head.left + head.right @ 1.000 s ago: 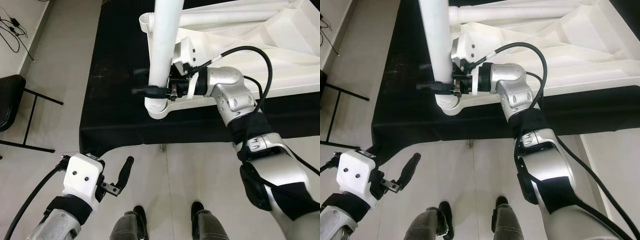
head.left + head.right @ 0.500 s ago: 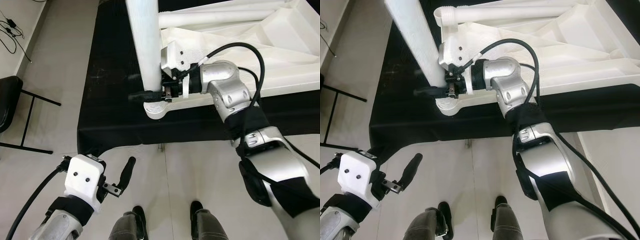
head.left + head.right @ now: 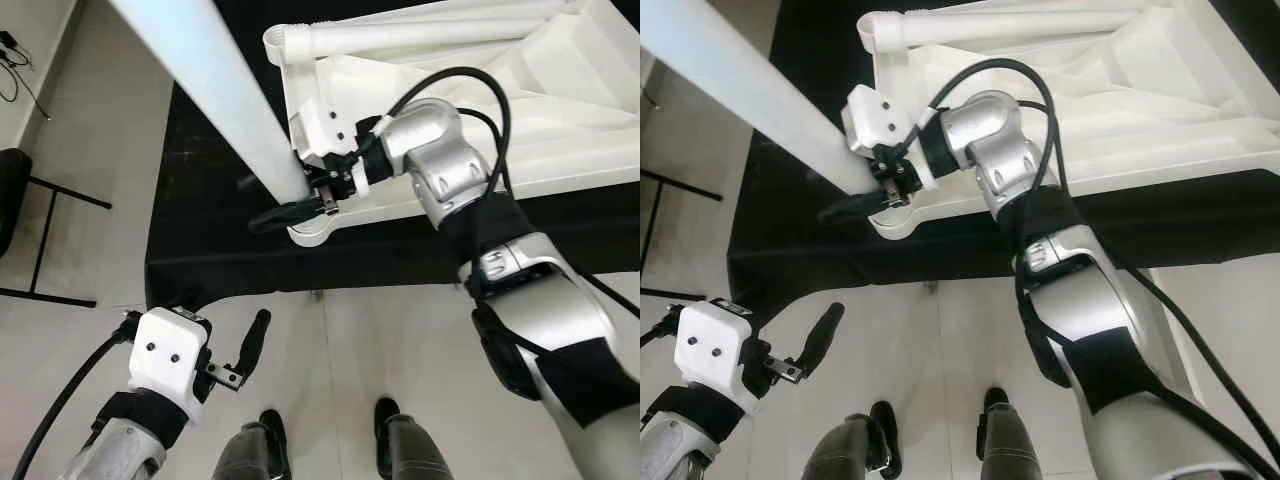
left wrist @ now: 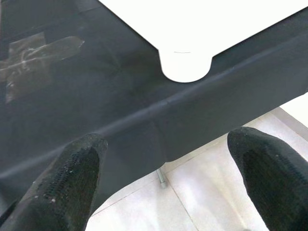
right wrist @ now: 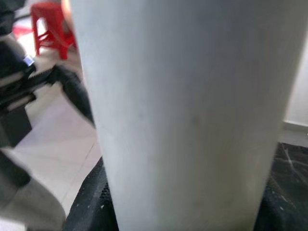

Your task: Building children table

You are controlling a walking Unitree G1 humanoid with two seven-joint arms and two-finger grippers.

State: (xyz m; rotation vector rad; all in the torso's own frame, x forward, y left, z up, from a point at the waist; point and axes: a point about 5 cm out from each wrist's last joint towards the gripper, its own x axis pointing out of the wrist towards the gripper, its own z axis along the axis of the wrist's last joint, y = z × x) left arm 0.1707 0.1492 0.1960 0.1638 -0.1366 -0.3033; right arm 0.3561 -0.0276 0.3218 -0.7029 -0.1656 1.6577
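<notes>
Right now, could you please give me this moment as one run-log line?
right gripper: shut on white table leg, leg tilted at corner socket | left gripper: open, idle | tabletop: upside down on black cloth

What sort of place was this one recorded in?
Probably an indoor workroom or test space: tiled floor, a black-covered bench holding the white tabletop, and a black chair.

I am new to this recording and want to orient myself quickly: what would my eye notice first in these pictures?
First, the long white table leg, slanting up to the left from the near corner socket of the upside-down white table top, with the right gripper shut on its lower end. The table top lies on a black cloth. Lower left, the left gripper hangs open over the floor.
</notes>
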